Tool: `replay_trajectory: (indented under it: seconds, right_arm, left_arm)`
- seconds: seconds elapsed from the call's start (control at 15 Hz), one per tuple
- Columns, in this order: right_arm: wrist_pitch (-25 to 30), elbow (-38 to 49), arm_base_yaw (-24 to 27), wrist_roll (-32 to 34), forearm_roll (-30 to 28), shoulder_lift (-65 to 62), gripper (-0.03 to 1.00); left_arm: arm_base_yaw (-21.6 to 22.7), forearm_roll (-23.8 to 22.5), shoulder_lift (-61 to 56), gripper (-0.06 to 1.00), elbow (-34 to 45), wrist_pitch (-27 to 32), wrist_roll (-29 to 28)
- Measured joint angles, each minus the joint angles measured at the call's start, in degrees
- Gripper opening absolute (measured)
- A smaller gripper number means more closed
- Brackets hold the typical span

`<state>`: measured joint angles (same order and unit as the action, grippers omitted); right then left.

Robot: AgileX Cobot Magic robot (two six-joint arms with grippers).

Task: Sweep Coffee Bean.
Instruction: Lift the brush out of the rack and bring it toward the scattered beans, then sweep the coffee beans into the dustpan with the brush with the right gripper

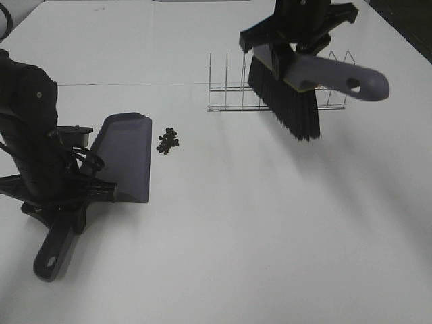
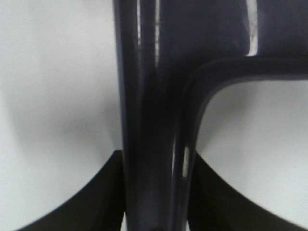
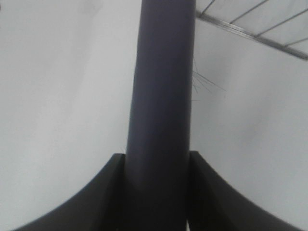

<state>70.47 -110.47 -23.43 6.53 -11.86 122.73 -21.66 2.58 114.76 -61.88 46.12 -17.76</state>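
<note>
- Left gripper (image 1: 64, 202): fingers (image 2: 77, 207) pinched tight on the dustpan (image 1: 125, 155) handle. Right gripper (image 1: 291, 37): fingers (image 3: 82, 207) pinched tight on the brush (image 1: 337, 77) handle.
- Dustpan: one. Smooth, glossy grey plastic with a wedge-shaped tray that lies flat on the white table (image 1: 270, 236). The long handle has a hang hole at its end.
- Brush: one. It has a rounded matte grey handle with a hole, a yellowish band at the head, and dense black bristles. It is held above the table, tilted, bristles pointing down.
- Coffee bean (image 1: 168, 140): tiny dark ovals in one tight cluster, too small to count surely. They lie on the table just beside the dustpan's wide lip, between the pan and the wire rack (image 1: 233, 88), well apart from the brush.
- Wire rack: one. Thin metal with upright dividers, standing behind the brush. The bristles cover its middle in the high view.
- Nothing lies between the beans and the pan lip.
</note>
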Motion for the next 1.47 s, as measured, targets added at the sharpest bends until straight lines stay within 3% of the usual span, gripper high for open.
replay_trajectory:
  seconds: [0.27, 0.67, 1.2, 1.47]
  right_arm:
    - [-8.3, 9.9, -5.6, 8.4, -3.4, 0.3, 0.28]
    - [-13.9, 9.3, -8.3, 10.8, -5.0, 6.6, 0.28]
    - [-8.8, -5.0, -15.9, 7.2, -1.6, 16.8, 0.28]
    - [-6.8, -13.1, -20.5, 5.1, 3.4, 20.1, 0.28]
  left_arm:
    - [0.0, 0.4, 0.8, 0.32, -0.1, -0.7, 1.1]
    - [0.0, 0.7, 1.0, 0.32, -0.3, -1.1, 1.4]
    - [0.0, 1.8, 1.1, 0.32, -0.3, -1.9, 1.5]
    - [0.0, 1.9, 1.1, 0.32, -0.3, -1.9, 1.5]
